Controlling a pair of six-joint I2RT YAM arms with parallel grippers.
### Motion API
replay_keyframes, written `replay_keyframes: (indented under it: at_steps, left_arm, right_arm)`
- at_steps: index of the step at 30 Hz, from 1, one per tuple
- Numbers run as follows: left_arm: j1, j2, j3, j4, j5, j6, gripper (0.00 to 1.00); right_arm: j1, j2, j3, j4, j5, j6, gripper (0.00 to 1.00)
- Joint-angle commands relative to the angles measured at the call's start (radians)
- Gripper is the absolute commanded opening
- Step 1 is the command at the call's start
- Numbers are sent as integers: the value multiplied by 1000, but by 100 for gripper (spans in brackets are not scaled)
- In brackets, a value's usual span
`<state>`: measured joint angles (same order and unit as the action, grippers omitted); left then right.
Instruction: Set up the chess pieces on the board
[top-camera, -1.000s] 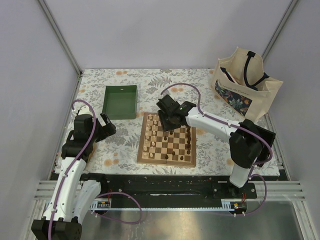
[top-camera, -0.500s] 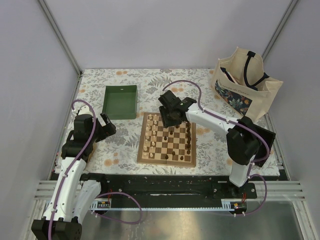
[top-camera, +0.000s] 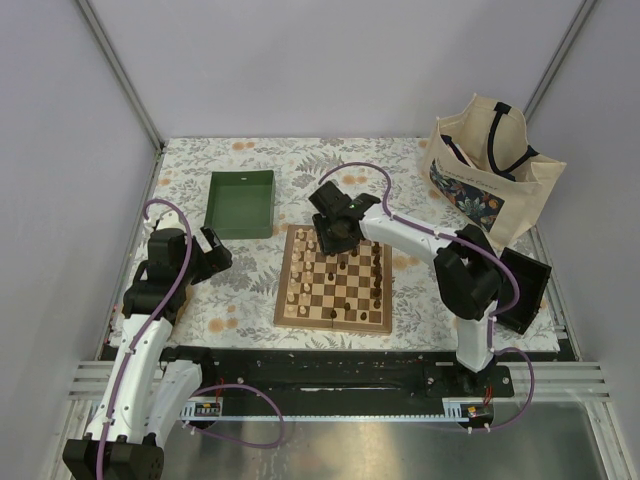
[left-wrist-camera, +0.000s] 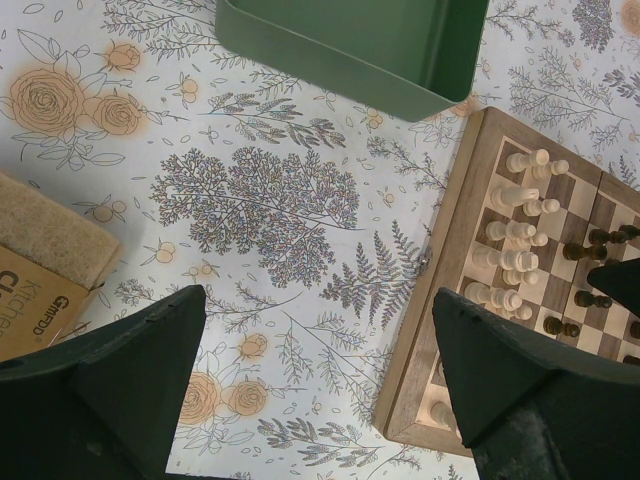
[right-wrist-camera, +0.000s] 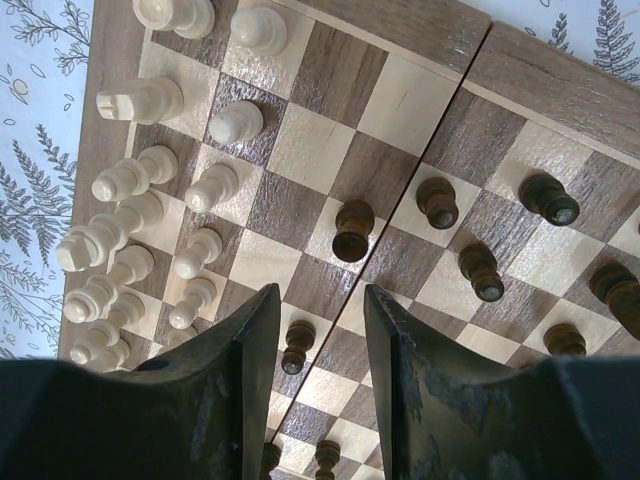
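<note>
1. Pale walls enclose a table under a floral cloth (top-camera: 250, 300). The board (top-camera: 283, 290) lies open at the centre. A green tray (top-camera: 241, 203) sits just beyond its far-left corner, and a tote bag (top-camera: 490, 165) stands well apart on the right.
2. The right gripper (right-wrist-camera: 320, 300) hangs over the far half of the board. Its jaws stand partly apart, leaving a narrow gap. They hold nothing, and bare squares show between them.
3. The left gripper (left-wrist-camera: 318, 300) hangs above the cloth, left of the board. Its jaws are wide apart and empty.
4. The chess pieces are all on the board. The pale pieces (right-wrist-camera: 130, 230) crowd two files along its left side. The dark pieces (right-wrist-camera: 548, 197) stand scattered on the right half, so setup is judged unfinished.
5. Hazards:
   - The narrow gap leaves little margin. A finger could clip a dark pawn (right-wrist-camera: 352, 230) just ahead of the fingertips and topple it.
   - The pale files are tightly packed, so a low sweep there would likely knock over several pieces.
   - Turned pieces probably roll once they are down.
   - A piece set across the fold seam (right-wrist-camera: 455, 85) might tilt.
6. View differences:
   - The top view shows both arms, the tray and the bag. Pieces are too small there to identify, and the jaw gaps cannot be read.
   - The right wrist view resolves single pieces and the jaw gap.
   - Only the left wrist view clearly shows a cardboard box (left-wrist-camera: 40, 290) on the cloth.
</note>
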<state>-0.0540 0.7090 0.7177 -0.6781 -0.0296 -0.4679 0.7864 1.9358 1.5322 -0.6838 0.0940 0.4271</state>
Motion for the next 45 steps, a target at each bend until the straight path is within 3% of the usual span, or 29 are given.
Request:
replay_keyframes:
  at_steps: [1,32,45]
  left_arm:
    - [5,-3,15,54,14,5,99]
    - [6,3,15,54,11,5,99]
    - [5,-2,14,54,10,5,99]
  right_arm:
    - [-9,26,54,-2,18,6,47]
    - [-39,88,83,47,10,-17,41]
    - [-38,-6,45,30,-4,-31,23]
